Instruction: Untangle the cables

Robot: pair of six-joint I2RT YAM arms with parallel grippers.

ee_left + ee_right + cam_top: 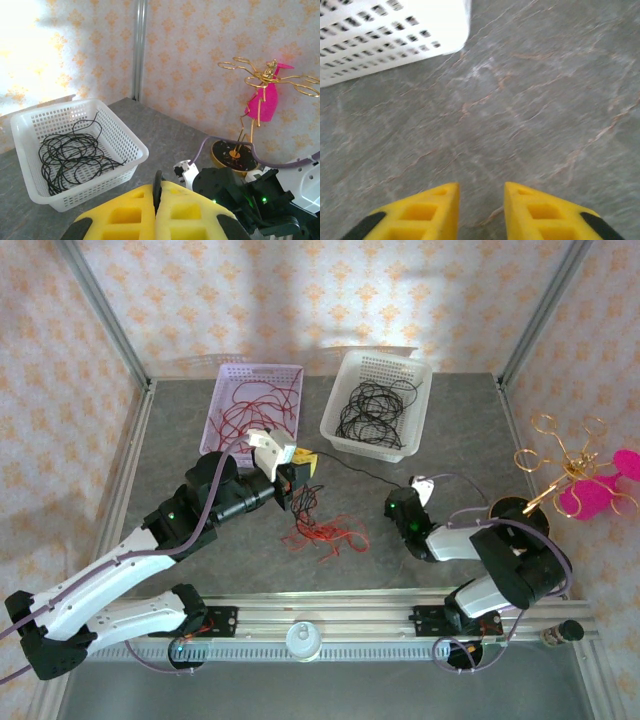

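A tangle of thin red and black cables lies on the grey table in front of my left gripper. Some strands hang from the left gripper's tips down to the tangle. In the left wrist view the yellow pads of the left gripper are pressed together on a dark strand. One thin black wire runs across the table towards my right gripper. The right gripper stands open close over bare table, with nothing between its fingers.
At the back stand a lilac basket holding red wires and a white basket holding black wires. The white basket also appears in the left wrist view. A gold wire stand with a pink figure is at the right edge.
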